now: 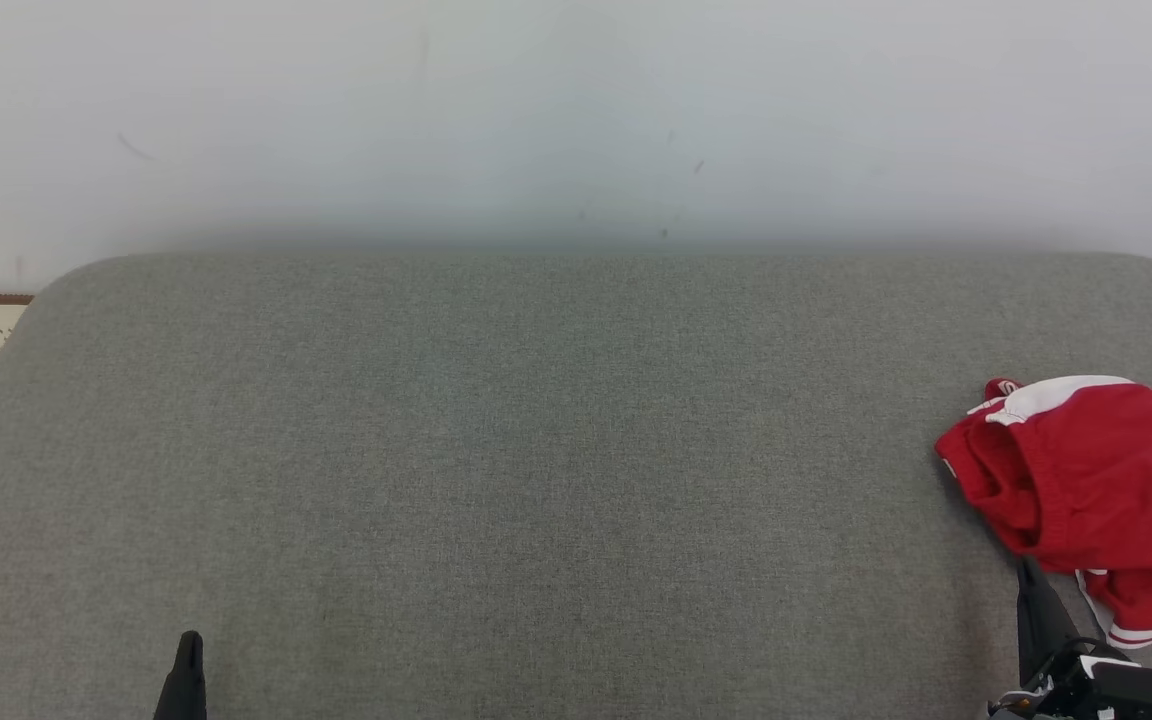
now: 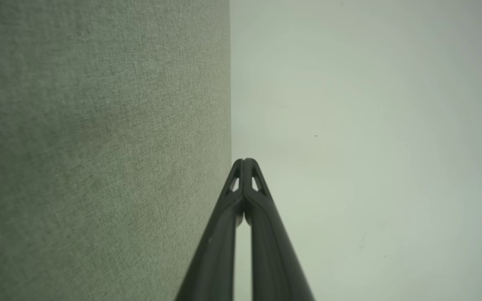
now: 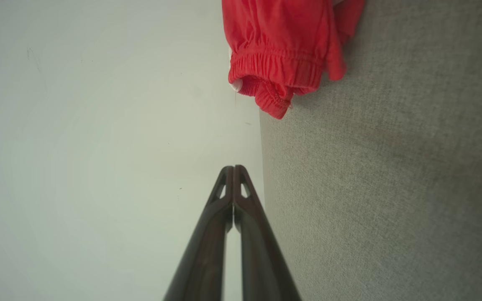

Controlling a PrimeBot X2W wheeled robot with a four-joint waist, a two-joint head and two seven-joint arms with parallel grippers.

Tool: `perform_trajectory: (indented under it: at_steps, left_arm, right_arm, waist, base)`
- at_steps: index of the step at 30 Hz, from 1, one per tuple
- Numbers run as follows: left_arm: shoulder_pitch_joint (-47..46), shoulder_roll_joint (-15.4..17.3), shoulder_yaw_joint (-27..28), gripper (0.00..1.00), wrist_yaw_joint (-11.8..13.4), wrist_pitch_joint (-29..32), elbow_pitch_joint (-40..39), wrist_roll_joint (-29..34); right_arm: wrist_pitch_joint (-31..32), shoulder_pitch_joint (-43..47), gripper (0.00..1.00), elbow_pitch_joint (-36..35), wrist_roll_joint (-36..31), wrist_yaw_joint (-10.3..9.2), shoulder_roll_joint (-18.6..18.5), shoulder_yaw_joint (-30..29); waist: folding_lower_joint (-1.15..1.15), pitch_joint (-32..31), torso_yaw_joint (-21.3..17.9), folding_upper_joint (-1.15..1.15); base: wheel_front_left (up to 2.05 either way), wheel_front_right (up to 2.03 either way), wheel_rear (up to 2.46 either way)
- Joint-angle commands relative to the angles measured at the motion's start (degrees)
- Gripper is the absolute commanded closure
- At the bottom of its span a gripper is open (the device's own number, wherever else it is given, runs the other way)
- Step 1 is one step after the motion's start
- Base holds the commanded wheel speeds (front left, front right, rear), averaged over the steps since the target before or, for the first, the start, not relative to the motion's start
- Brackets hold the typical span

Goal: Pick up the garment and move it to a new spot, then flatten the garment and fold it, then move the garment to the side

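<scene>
Grey fabric surface (image 1: 496,450), crumpled red garment (image 1: 1096,480) lying on it

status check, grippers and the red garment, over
Both shut and empty: left gripper low left, right gripper just short of the garment. Crumpled at the right side of the grey cushion, not yet picked up. Nothing in the way.

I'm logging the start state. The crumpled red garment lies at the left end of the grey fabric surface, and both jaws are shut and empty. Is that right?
Not quite. The head view shows the red garment at the right end of the grey fabric surface, by the right gripper. The rest holds: crumpled, both jaws shut and empty.
</scene>
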Motion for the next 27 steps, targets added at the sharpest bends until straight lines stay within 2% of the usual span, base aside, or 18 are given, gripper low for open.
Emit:
perform_trajectory:
  at_steps: [1, 27]
  left_arm:
    - [0.74, 0.22, 0.24, 1.0, -0.16, 0.1, -0.21, -0.19]
    - [0.74, 0.22, 0.23, 1.0, -0.16, 0.09, -0.22, -0.18]
  right_arm:
    - [0.21, 0.45, 1.0, -0.02, 0.23, 0.02, 0.09, 0.01]
    - [0.2, 0.45, 1.0, -0.02, 0.23, 0.02, 0.09, 0.01]
  waist:
    - [0.0, 0.0, 0.0, 0.0]
    - [0.0, 0.0, 0.0, 0.0]
  base:
    - [0.0, 0.0, 0.0]
    - [0.0, 0.0, 0.0]
